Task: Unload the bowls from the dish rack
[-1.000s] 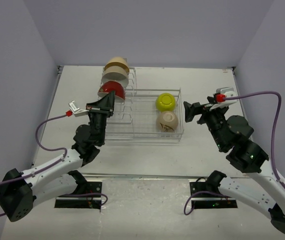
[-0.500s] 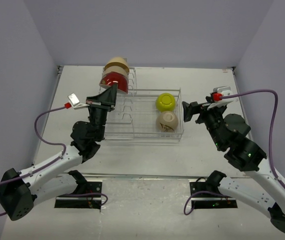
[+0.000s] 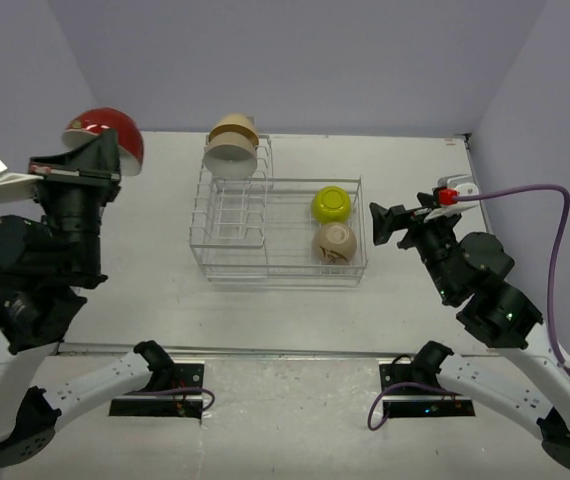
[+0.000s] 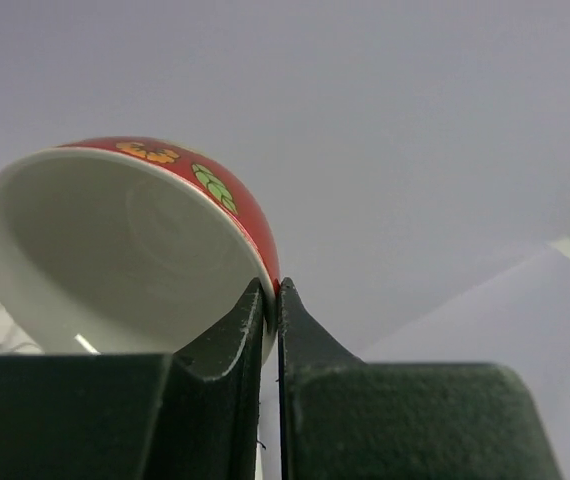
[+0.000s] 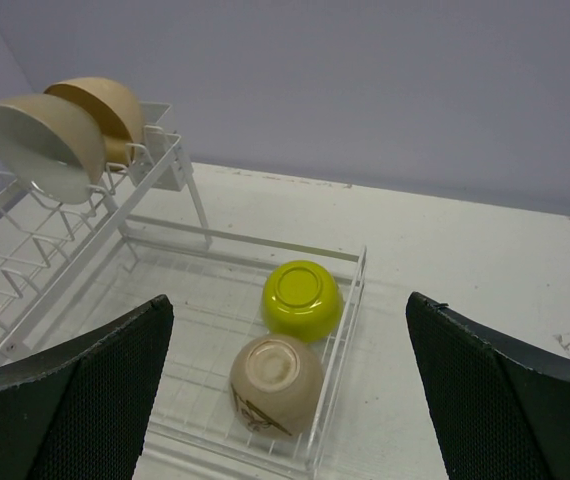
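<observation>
On the far left of top view, raised well off the pale bench (image 3: 165, 305): a glossy red bowl w/ white inside and flower-and-leaf print (image 3: 106, 132) hangs in your left jaws. The jaws are nearly closed and pinch the bowl's rim, one finger inside and one outside (clear in left wrist view). The bowl sits dome-up in top view. It is well apart from the rack, off to the rack's left.

The white wire dish rack (image 3: 230, 225) stands mid-bench between your two arms. Its upright slot dividers are on the left half and the rectangular basket is on the right half.

- Slots, far end: 2 bowls on edge. A beige bowl w/ white inside (image 3: 230, 158) is in front and a plain tan bowl (image 3: 234, 127) is just behind it. Can't tell if they touch.
- The near slots hold only bare wire.
- Basket: 2 bowls, both upside down. A yellow-green bowl (image 3: 331, 204) is on the far side and a tan bowl w/ brown markings (image 3: 334, 243) is on the near side, just beside it. Can't tell whether there's contact.

Your right jaws are spread wide w/ nothing in them. They hover just right of the rack's basket end, pointing at it and not touching the wire. In right wrist view both basket bowls show between the 2 fingers (image 5: 75, 400).
</observation>
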Controlling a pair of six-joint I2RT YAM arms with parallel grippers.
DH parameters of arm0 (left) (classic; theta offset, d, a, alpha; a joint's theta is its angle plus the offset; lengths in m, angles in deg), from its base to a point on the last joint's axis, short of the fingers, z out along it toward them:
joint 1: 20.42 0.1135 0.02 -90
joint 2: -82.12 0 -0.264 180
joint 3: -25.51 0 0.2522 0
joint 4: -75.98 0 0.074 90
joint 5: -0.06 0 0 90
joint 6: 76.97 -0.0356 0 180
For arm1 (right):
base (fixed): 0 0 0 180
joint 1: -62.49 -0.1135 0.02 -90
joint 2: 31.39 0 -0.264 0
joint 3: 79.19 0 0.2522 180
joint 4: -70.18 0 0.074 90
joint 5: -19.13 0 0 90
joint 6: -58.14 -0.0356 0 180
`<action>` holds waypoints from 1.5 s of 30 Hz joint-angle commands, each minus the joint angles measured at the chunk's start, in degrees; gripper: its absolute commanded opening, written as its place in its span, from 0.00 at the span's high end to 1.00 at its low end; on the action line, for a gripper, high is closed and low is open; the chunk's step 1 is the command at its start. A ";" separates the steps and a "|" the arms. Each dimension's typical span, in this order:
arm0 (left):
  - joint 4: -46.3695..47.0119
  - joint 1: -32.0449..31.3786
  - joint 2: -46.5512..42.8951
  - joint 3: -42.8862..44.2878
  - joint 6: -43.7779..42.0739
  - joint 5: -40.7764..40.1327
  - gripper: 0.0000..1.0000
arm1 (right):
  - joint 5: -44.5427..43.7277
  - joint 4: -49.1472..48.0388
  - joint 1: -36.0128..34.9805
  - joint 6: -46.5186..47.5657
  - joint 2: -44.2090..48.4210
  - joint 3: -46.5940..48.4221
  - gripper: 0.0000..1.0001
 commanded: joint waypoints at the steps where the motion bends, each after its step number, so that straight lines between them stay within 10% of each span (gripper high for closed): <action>1: -33.71 -0.24 5.62 14.41 -0.53 -15.41 1.00 | 2.30 1.57 0.21 -0.55 -0.46 2.65 0.01; 7: -64.77 3.69 19.71 25.78 12.75 -20.64 1.00 | 4.33 5.87 0.21 -3.10 -1.42 3.44 0.01; 10: -54.22 20.16 21.66 18.54 2.15 -4.18 1.00 | 4.69 7.46 0.21 -3.54 -0.73 3.53 0.01; 21: -36.84 48.07 23.40 -3.56 -9.05 21.03 1.00 | 5.56 9.22 0.21 -2.84 1.91 2.83 0.01; 45: -34.37 52.59 45.02 -13.60 -8.87 7.34 1.00 | 7.94 6.67 0.21 -2.40 1.12 1.60 0.01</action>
